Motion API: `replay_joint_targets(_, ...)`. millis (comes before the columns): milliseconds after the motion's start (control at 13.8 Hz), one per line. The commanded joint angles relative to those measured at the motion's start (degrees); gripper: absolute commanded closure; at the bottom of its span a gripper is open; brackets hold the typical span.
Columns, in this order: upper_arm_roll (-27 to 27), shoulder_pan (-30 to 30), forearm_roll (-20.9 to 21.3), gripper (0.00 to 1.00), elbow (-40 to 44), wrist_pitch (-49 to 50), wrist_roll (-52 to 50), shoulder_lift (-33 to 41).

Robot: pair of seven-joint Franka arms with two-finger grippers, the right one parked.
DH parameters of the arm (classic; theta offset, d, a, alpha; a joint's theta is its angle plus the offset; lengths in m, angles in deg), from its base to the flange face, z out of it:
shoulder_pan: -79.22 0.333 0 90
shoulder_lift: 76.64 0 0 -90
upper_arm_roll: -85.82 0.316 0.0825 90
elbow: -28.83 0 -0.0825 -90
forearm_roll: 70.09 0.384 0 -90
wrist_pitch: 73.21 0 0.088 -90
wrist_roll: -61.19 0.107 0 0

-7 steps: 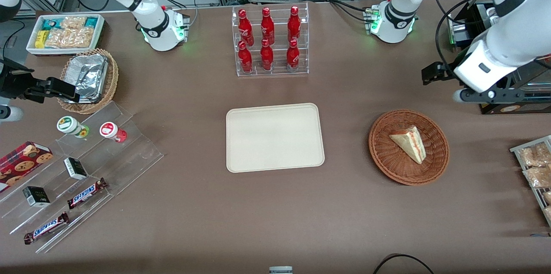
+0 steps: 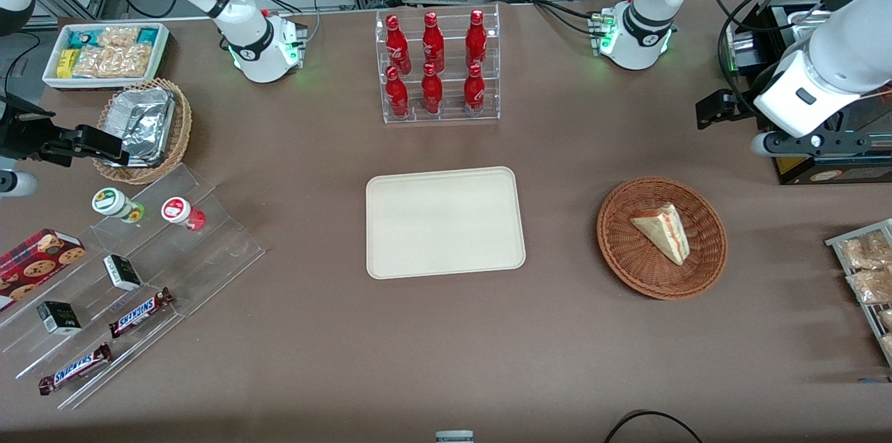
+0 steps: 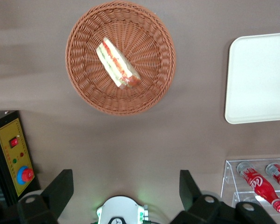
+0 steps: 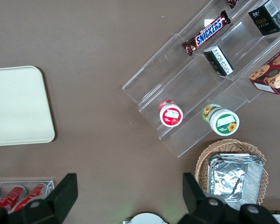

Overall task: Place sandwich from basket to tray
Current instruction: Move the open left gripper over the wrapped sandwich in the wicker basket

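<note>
Left arm's gripper (image 2: pixel 712 111): held above the table in the upper part of the front view, at the working arm's end, farther from the camera than the basket and not over it; its fingers (image 3: pixel 60 190) are spread wide with nothing between them. Snickers bars (image 2: pixel 75 368): two, on a clear stepped stand in the lower corner of the frame at the parked arm's end, nearest the camera. Basket (image 2: pixel 627 263): round, reddish-brown wicker, mid-height in the frame toward the working arm's end, standing on the brown table (image 2: pixel 313 331). Sandwich (image 2: pixel 662 232): triangular wedge lying inside the basket, touching the weave, its red, orange and green filling edge visible in the wrist view. Tray (image 2: pixel 444 222): cream, rectangular, at the frame's centre, beside the basket and well apart from it, with nothing on it. Foil basket (image 2: pixel 143 128): tan wicker with crumpled silver foil, toward the parked arm's end, farther from the camera than the stand. Bottle rack (image 2: pixel 437 63): clear tiers with six red bottles, upper centre of the frame, farther than the tray. White bin (image 2: pixel 104 53): snack packets inside, upper corner at the parked arm's end.
</note>
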Motion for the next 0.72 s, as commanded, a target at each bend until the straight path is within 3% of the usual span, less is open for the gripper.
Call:
replay_joint_targets(0, -0.1, 0.1, 0.7, 0.00, -5.8, -6.5, 1.0, 0.2)
replay_joint_targets(652, 0.2, 0.2, 0.9, 0.00, -25.8, -34.1, 0.7, -3.6)
